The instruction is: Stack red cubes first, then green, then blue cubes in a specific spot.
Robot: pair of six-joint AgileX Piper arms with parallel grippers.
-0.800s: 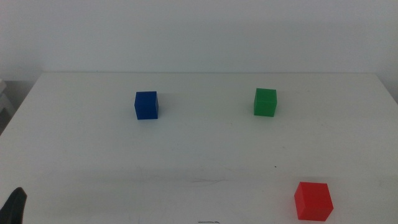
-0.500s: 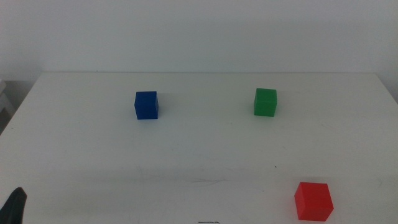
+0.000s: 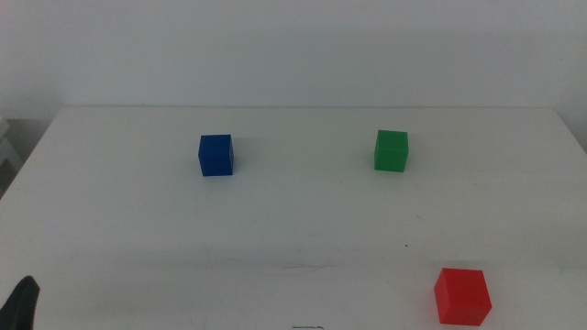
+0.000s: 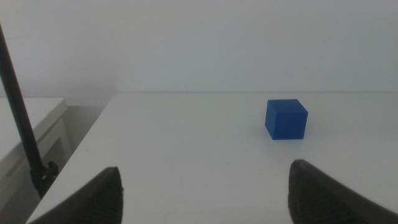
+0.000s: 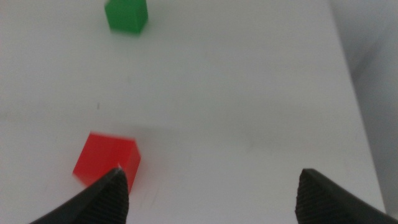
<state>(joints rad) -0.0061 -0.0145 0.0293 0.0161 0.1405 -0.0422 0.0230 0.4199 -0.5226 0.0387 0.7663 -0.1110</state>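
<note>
Three cubes rest apart on the white table. The blue cube (image 3: 215, 154) is left of centre toward the back and the green cube (image 3: 392, 150) right of centre toward the back. Close to the front edge on the right lies the red cube (image 3: 462, 296). My left gripper (image 4: 208, 199) is open and empty, well short of the blue cube (image 4: 286, 119); only its tip (image 3: 23, 307) shows in the middle view's bottom left corner. My right gripper (image 5: 211, 199) is open and empty, with the red cube (image 5: 106, 158) just ahead of one fingertip and the green cube (image 5: 126, 15) farther off.
A thin dark pole (image 4: 18, 112) and a low white shelf (image 4: 28, 121) stand past the table's left edge. The table's right edge (image 5: 351, 93) runs close beside my right gripper. A plain white wall rises behind the table.
</note>
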